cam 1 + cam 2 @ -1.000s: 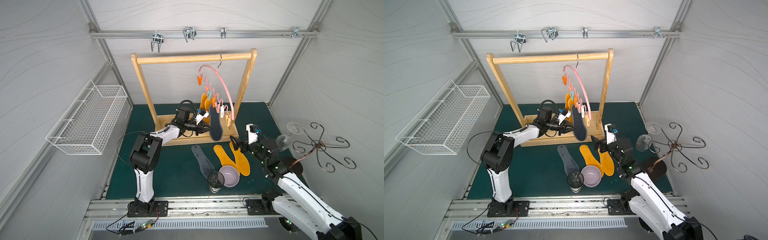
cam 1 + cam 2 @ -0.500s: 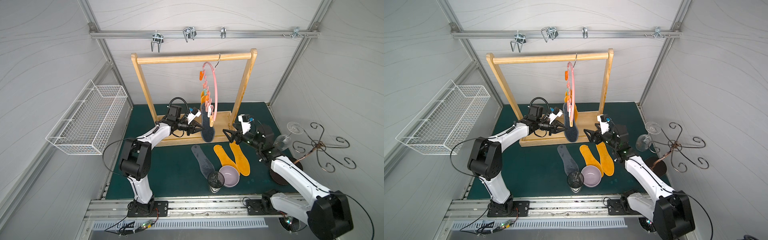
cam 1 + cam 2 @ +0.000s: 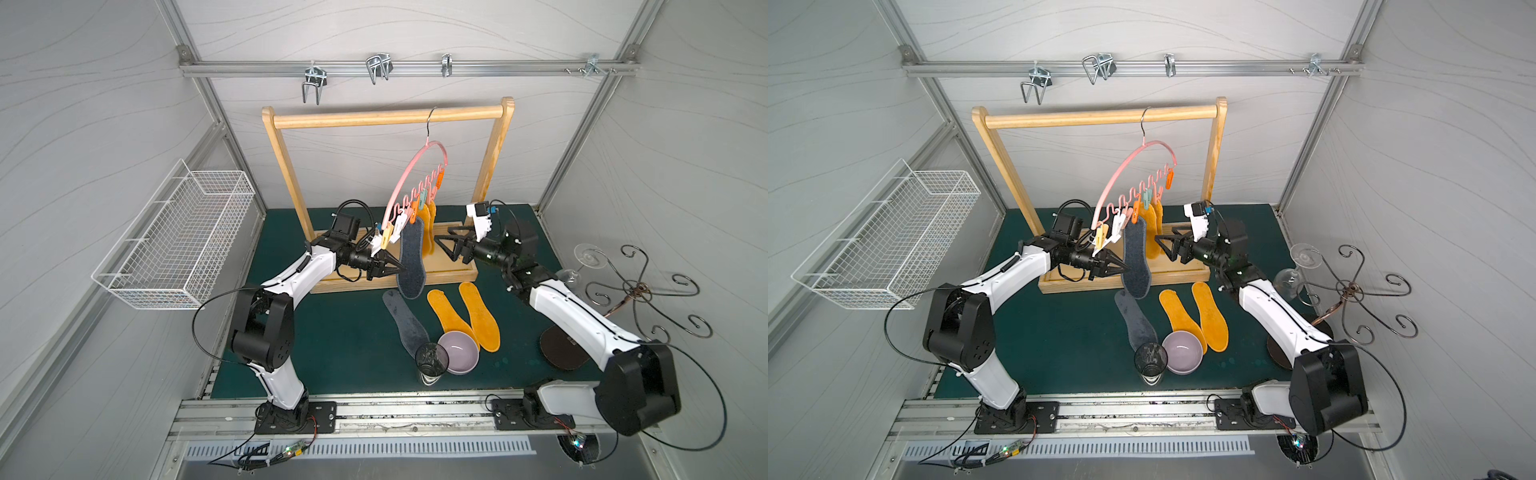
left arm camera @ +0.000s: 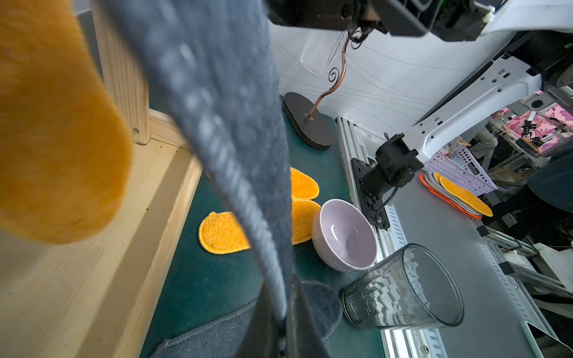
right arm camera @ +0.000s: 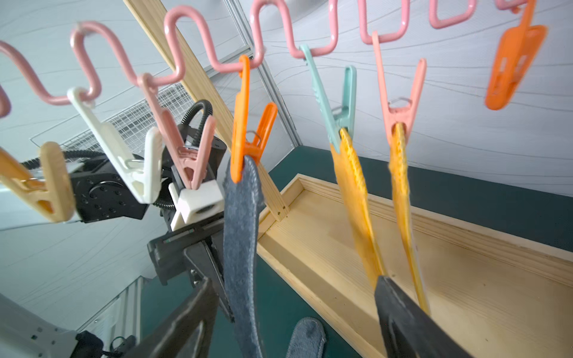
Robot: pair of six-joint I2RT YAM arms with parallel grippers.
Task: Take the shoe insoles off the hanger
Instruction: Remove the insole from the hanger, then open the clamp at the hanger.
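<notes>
Grey panelled walls box in the cell, and a dark green mat covers the desk (image 3: pixel 332 332). At the back stands a light wooden rack (image 3: pixel 386 118), with the pink hanger (image 5: pixel 173 46) hooked over its rail.

My left end effector (image 3: pixel 397 269) is clamped shut on the lower edge of a dark grey insole (image 3: pixel 409 266). That insole hangs straight ahead of its tips, and an orange clothespin (image 5: pixel 245 133) pins its top to the hanger's wavy bar.

My right end effector (image 3: pixel 444 248) faces the left one from the far side of that insole, with its jaws spread and nothing between them gripped. Two mustard insoles (image 5: pixel 356 192) hang from a mint clip and a pink clip. Their lower ends sit right against one of its fingers (image 5: pixel 409 319), though I cannot tell whether they touch.

Three more insoles lie flat on the mat below both end effectors. One is grey (image 3: pixel 405 320), and a mustard pair (image 3: pixel 480 316) lies beside it. A lilac bowl (image 3: pixel 457 359) and a dark glass (image 3: pixel 432 359) stand at their near ends, well clear of either end effector.
</notes>
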